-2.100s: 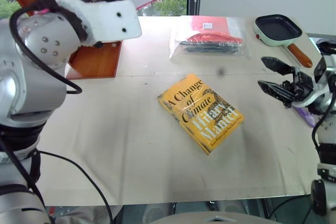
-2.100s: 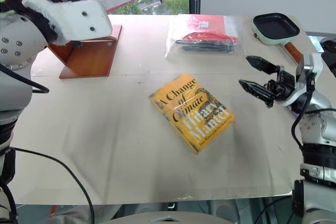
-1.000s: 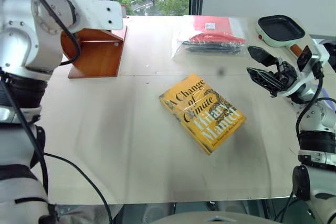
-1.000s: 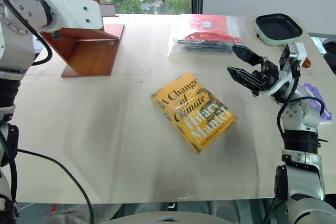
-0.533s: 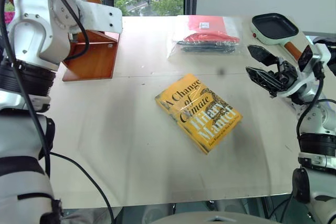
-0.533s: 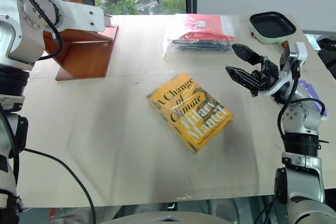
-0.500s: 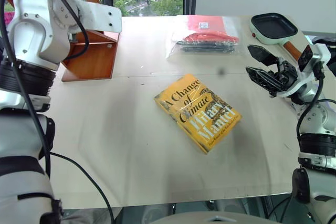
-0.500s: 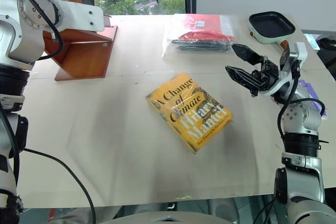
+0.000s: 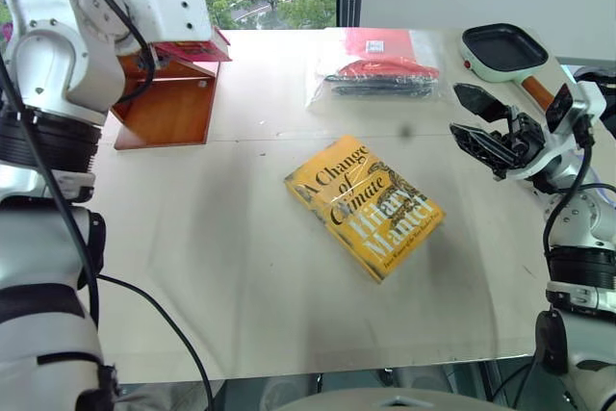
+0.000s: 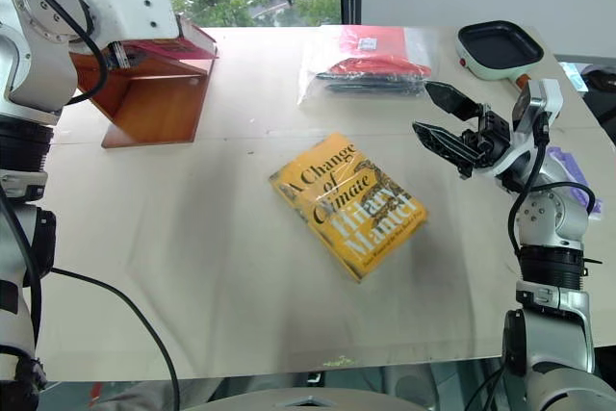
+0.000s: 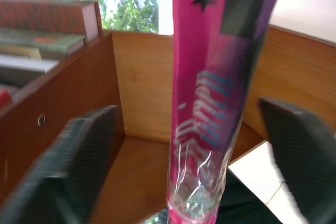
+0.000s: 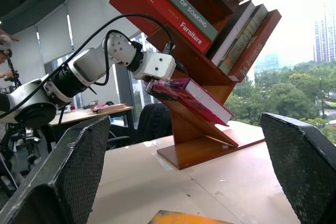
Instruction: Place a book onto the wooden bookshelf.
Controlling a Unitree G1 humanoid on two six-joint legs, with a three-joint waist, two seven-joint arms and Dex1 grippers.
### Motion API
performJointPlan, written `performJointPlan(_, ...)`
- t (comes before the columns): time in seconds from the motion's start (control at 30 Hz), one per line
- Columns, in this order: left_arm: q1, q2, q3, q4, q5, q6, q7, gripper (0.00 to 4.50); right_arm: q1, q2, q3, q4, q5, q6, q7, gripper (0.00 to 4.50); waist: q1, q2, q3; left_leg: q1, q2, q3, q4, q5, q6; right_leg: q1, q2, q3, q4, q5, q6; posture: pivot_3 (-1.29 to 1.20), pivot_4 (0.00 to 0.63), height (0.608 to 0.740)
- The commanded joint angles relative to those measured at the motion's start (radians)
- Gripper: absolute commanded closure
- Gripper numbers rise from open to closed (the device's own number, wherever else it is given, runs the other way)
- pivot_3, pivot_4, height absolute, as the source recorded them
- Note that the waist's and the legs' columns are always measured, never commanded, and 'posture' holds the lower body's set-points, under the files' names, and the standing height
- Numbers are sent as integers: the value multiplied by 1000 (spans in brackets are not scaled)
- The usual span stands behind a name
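The magenta-pink book (image 9: 195,48) lies on a slanted lower board of the reddish-brown wooden bookshelf (image 9: 171,111) at the table's far left. In the right wrist view the book (image 12: 190,96) leans along that board, under several other shelved books. My left gripper (image 11: 186,107) is open at the book's near end. Its fingers (image 11: 86,150) stand wide on either side of the pink spine (image 11: 207,103), with a gap on each side. My right gripper (image 9: 456,111) hovers open and empty above the table's right side.
A yellow "A Change of Climate" book (image 9: 366,207) lies flat mid-table. Behind it is a red packet in a clear bag (image 9: 380,69). A small mint frying pan (image 9: 505,50) sits at the far right corner, behind my right gripper.
My left wrist has shifted a little to the left, and the pink book now shows on the shelf board below it. The right arm has stayed still.
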Motion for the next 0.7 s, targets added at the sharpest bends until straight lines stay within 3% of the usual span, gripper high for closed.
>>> performJointPlan(0.03, 5, 34, 59, -71, -10, 35, -14, 31, -8, -13, -18, -28, 10, -13, 6, 0, -1, 0, 0, 0, 0, 0, 0, 0, 0, 0, 0, 0, 0, 0, 0, 0, 150, 740)
performJointPlan(0.4, 95, 153, 206, -448, -47, 206, -172, 31, -63, -39, -20, 61, -5, -16, 38, 0, -2, 0, 0, -1, 0, 0, 0, 0, 0, -1, 0, 0, 0, 0, 0, 0, 150, 740)
performJointPlan(0.63, 272, 101, 307, -669, -115, 393, -170, 31, -109, -93, -7, 187, -62, -39, 107, 0, 2, 0, -1, 2, 1, 0, 1, 0, 0, 0, 1, 1, 0, 0, 0, 0, 150, 740)
performJointPlan(0.7, 298, 3, 363, -744, -156, 469, -96, 31, -108, -112, -10, 204, -71, -35, 122, 0, 5, 0, -1, 0, 1, 0, 2, 0, 0, 0, 1, 0, 0, 0, 0, 0, 150, 740)
